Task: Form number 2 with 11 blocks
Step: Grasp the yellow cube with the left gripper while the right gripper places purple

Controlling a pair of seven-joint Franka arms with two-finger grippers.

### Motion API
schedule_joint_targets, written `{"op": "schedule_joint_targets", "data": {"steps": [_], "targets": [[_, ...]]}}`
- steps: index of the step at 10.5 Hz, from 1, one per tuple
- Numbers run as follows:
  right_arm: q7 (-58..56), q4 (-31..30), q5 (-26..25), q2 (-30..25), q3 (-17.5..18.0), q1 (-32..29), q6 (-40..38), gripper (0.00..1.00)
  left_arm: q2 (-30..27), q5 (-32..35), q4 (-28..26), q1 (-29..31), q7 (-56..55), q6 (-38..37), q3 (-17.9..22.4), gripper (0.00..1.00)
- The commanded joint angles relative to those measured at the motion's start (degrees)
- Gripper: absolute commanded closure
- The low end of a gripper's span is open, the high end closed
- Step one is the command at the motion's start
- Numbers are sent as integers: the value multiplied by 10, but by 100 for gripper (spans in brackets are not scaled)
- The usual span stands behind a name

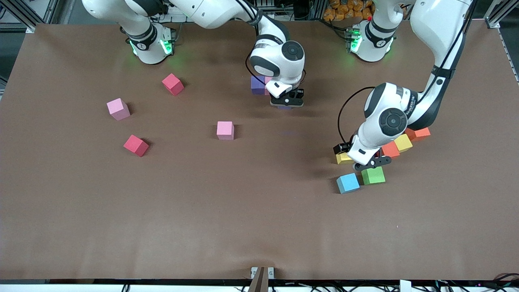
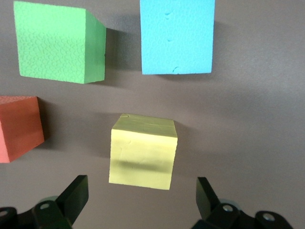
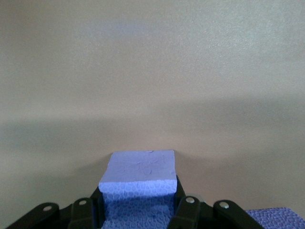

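The light blue block (image 1: 348, 183) serves as the landmark; it is the block nearest the front camera, toward the left arm's end of the table (image 1: 202, 227). The green block (image 1: 373, 175) sits just beside it, a gap between them, further toward the left arm's end. A little farther from the camera than the light blue block lies a yellow block (image 1: 344, 158), partly covered in the front view by the left gripper (image 1: 367, 161), which hangs low over it with its jaws spread wide, one finger (image 2: 71, 198) on each side and neither touching it. An orange block (image 1: 390, 149), a second yellow block (image 1: 403, 142) and a second orange block (image 1: 420, 133) run in a slanted line away from the landmark, each farther back and further toward the left arm's end, partly hidden by the left arm.

Well away from the landmark, toward the right arm's end, lie a pink block (image 1: 225, 130), a red block (image 1: 136, 145), a second pink block (image 1: 118, 109) and a second red block (image 1: 172, 84), all apart from each other.

Near mid-table, the right gripper (image 1: 287, 102) is clamped on a purple block (image 3: 138, 181) low over the table. Just beside it a second purple block (image 1: 257, 84) stands, touching a pink one that the arm mostly hides.

Visible count: three pink, two red, two purple, two yellow, two orange, one green, one light blue. No digit is formed yet.
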Motion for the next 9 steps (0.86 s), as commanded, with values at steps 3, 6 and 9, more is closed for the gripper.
{"op": "schedule_joint_targets", "data": {"steps": [3,6,9], "targets": [[17,-30,-7,-13,-2,2,1,28,17,19,8,3,7,-5,-2,0],[25,-27,-7,-14,-3,3,-1,0,26,32,13,4,7,-4,-2,0],[25,-25,-6,-27,-2,-1,-2,0,47,34,31,4,7,-3,-2,0]]}}
